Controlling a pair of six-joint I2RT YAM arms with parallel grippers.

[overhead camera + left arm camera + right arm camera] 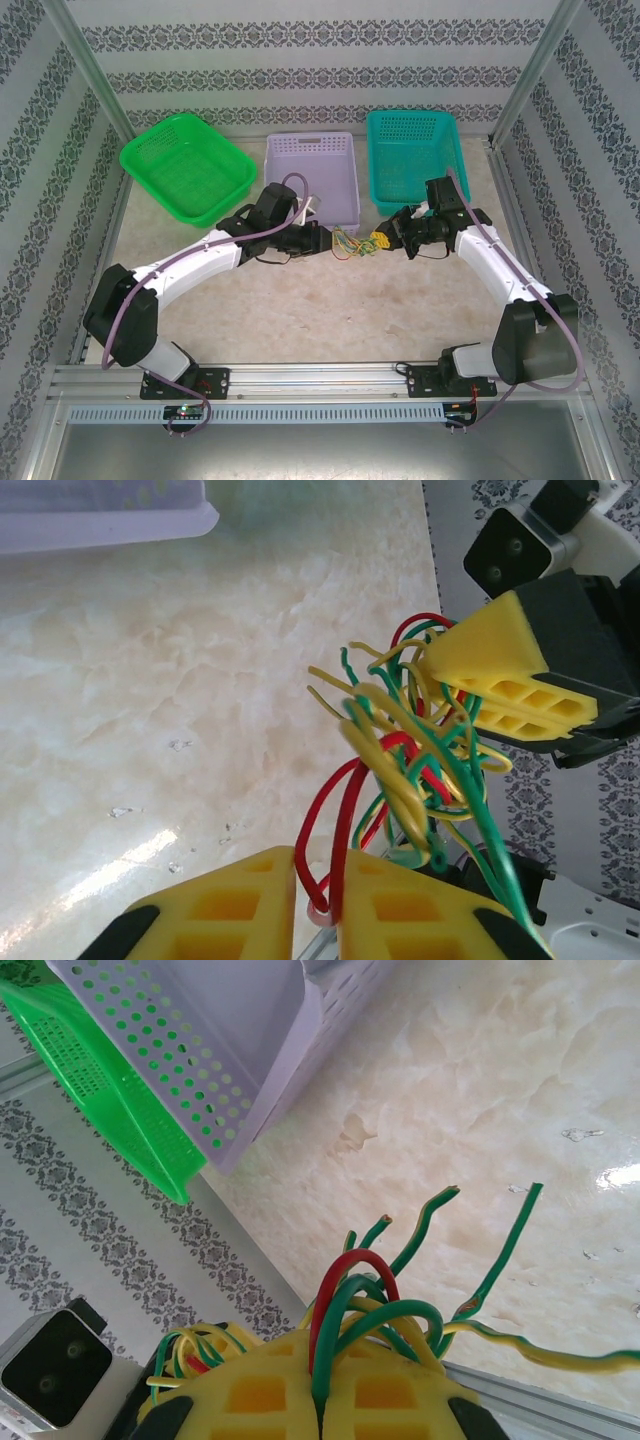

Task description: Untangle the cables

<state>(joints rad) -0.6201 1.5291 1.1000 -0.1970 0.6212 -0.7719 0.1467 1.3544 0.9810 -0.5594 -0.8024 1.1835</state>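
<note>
The cables (350,243) hang as a tangle of green, yellow and red wires between my two grippers, above the table in front of the purple basket. My left gripper (326,240) grips the tangle's left side. In the left wrist view its yellow fingers (250,905) are shut on a loop of the red cable (345,810). My right gripper (384,243) holds the right side. Its yellow pads (260,1395) are shut on green and red cables (350,1260). Several free green-yellow ends (500,1260) stick out over the table.
Three baskets stand at the back: green (185,165) on the left, purple (312,175) in the middle, teal (415,155) on the right. The marbled table (320,310) lies bare between the tangle and the arm bases.
</note>
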